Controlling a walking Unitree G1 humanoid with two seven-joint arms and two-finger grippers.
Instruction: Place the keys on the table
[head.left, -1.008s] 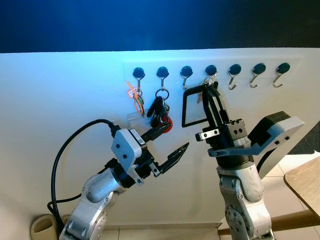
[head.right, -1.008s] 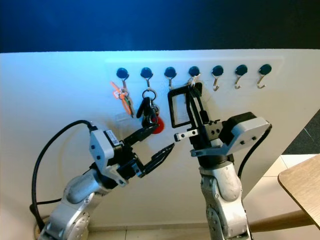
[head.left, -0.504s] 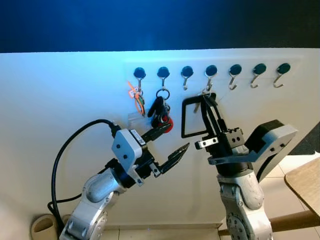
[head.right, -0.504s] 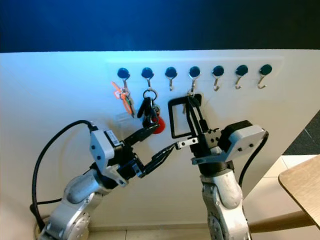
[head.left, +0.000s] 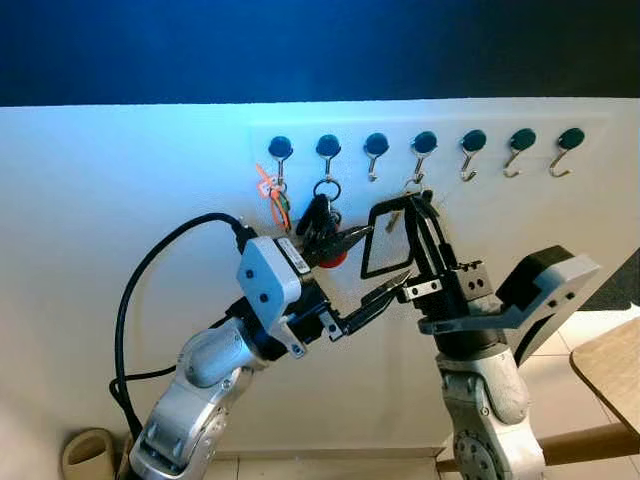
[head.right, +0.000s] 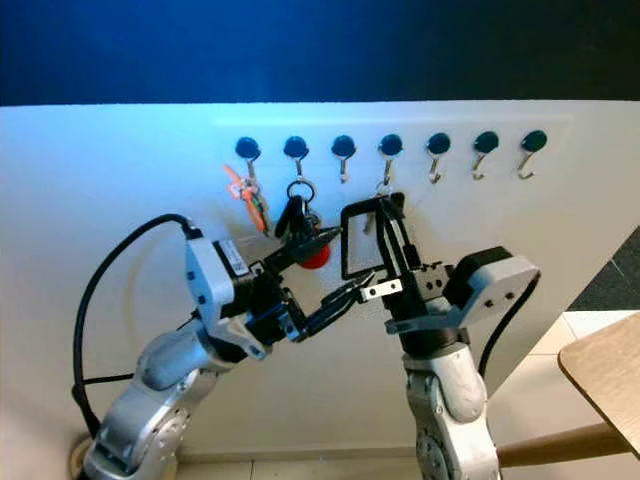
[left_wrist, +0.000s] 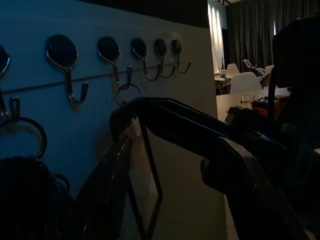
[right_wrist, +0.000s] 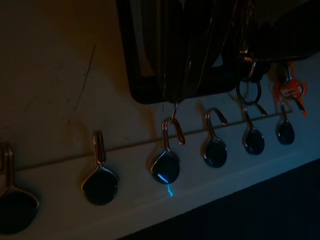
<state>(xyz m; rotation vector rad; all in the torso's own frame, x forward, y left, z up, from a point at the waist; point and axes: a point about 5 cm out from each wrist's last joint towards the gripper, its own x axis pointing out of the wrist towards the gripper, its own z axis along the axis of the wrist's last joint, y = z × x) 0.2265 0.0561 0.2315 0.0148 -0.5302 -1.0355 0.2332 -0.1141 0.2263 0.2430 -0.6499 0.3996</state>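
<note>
Seven dark-capped hooks (head.left: 425, 143) run in a row across the white wall panel (head.left: 120, 220) in front of you. Starting at the left, the first hook carries a bunch with an orange tag (head.left: 268, 190), and the second holds a key ring with black fobs and a red tag (head.left: 322, 222). Your left hand (head.left: 372, 268) is raised just below and right of that second bunch, its two black fingers spread apart and holding nothing; the upper finger (head.left: 350, 238) lies against the red tag, the lower one (head.left: 378, 297) reaches toward your right hand. Next comes your right hand (head.left: 420, 205), pointing up at the fourth hook, its fingers close together around the keys (head.left: 412, 188) that hang there; you cannot tell whether they actually pinch them. At the far right edge, low down, a corner of the wooden tabletop (head.left: 612, 362) shows, well apart from the keys.
</note>
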